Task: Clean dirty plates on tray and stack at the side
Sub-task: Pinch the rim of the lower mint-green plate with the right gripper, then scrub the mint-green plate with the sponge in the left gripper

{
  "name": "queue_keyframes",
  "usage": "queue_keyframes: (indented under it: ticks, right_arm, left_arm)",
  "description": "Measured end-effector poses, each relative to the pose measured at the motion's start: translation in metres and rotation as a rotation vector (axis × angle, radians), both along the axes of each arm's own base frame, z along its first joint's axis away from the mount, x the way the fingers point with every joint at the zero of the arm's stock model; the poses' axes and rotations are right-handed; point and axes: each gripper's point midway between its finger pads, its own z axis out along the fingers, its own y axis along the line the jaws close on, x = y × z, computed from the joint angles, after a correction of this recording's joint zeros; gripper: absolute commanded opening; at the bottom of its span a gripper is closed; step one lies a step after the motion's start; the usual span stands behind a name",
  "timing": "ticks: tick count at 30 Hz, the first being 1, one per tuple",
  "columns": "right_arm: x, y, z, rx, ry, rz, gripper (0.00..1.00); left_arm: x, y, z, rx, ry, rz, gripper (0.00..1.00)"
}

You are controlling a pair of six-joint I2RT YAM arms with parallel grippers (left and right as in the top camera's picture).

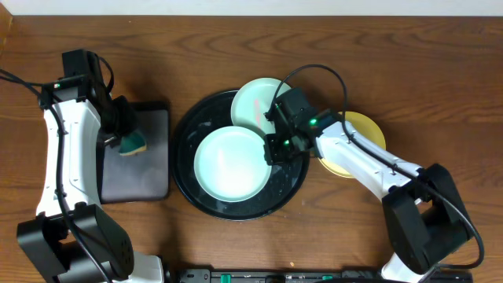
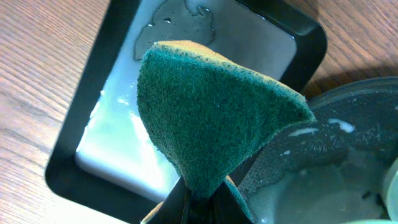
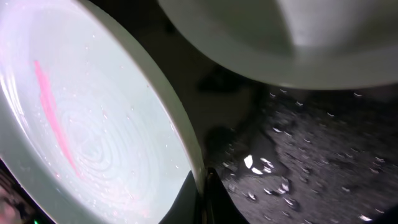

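Observation:
The round black tray (image 1: 187, 169) sits mid-table. One mint plate (image 1: 232, 163) lies flat in it. A second mint plate (image 1: 255, 98) with a pink streak leans over the tray's back rim. My right gripper (image 1: 277, 140) is shut on the front plate's rim. The right wrist view shows the fingers (image 3: 205, 186) pinching that plate (image 3: 81, 124), with the other mint plate (image 3: 280, 43) above. The yellow plate (image 1: 363, 130) lies on the table right of the tray, partly under my right arm. My left gripper (image 1: 126, 135) is shut on the teal sponge (image 2: 211, 106).
A black rectangular tray (image 1: 153, 169) holding soapy water (image 2: 118, 143) lies left of the round tray, under the sponge. The round tray's floor (image 3: 323, 155) is wet with droplets. Its rim (image 2: 348, 106) shows beside the sponge in the left wrist view.

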Motion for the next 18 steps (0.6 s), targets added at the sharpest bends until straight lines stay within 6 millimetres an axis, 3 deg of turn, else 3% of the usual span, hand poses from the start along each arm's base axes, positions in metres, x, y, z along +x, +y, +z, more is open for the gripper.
queue_keyframes:
  ticks: [7, 13, 18]
  right_arm:
    - [-0.009, 0.008, -0.018, -0.072, 0.015, -0.031, 0.01]
    - [-0.02, 0.012, -0.04, -0.124, 0.05, -0.02, 0.01]
    - [-0.019, 0.012, -0.044, -0.127, 0.06, -0.029, 0.01]
  left_arm:
    - [0.004, -0.015, 0.0, -0.006, -0.002, -0.041, 0.08]
    - [0.01, -0.06, 0.0, -0.01, -0.001, -0.17, 0.07]
    - [0.01, -0.099, -0.001, -0.026, 0.002, -0.254, 0.07]
